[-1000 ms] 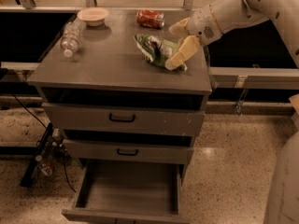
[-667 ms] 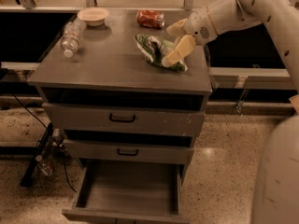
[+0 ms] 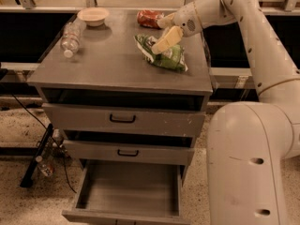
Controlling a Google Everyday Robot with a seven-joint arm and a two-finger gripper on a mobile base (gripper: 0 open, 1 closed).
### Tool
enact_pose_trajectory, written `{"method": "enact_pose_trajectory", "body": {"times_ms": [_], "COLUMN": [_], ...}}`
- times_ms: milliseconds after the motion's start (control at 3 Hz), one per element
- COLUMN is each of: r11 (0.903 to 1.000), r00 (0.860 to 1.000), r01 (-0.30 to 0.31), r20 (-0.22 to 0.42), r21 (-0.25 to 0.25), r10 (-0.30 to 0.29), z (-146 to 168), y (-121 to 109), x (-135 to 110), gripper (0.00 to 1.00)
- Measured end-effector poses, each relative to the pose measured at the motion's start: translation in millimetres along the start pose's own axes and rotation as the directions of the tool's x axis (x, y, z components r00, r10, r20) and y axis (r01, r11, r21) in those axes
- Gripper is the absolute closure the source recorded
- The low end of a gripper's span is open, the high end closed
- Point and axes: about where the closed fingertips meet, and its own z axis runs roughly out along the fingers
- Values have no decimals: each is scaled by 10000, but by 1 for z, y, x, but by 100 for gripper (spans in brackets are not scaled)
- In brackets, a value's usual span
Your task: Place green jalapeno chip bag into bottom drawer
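View: camera view
Bag [image 3: 171, 59]: lies on the worktop [image 3: 108, 62], right rear, long axis running rear-left to front-right
End effector [image 3: 158, 37]: directly over the bag's rear-left end, fingers apart, lower finger [image 3: 165, 41] at the bag
Arm: reaches in from the right, wrist angled down-left
Drawer [image 3: 126, 191]: pulled out, well below, front-left

**Where everything sits on my screen**

On the counter [image 3: 93, 67], I see the bowl [image 3: 93, 16] at the back left, with the bottle [image 3: 70, 37] lying just before it. The can [image 3: 150, 18] is at the back right and the chip bag [image 3: 166, 57] lies before the can. The gripper [image 3: 157, 36] hangs over the bag's rear end, between bag and can. Below the counter, the bottom drawer [image 3: 126, 193] stands pulled out beneath two others.
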Motion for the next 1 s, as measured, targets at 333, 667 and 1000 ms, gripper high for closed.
{"method": "enact_pose_trajectory", "body": {"times_ms": [333, 667, 1000], "r11": [9984, 9984, 9992], "r00": [9988, 9988, 10000], "r01": [180, 180, 27], "r20": [472, 472, 20], "r21": [-527, -527, -404], "r10": [-155, -155, -27], "z": [14, 14, 25], "y": [13, 13, 6], "x": [-2, -2, 6], "gripper": [0, 0, 0]}}
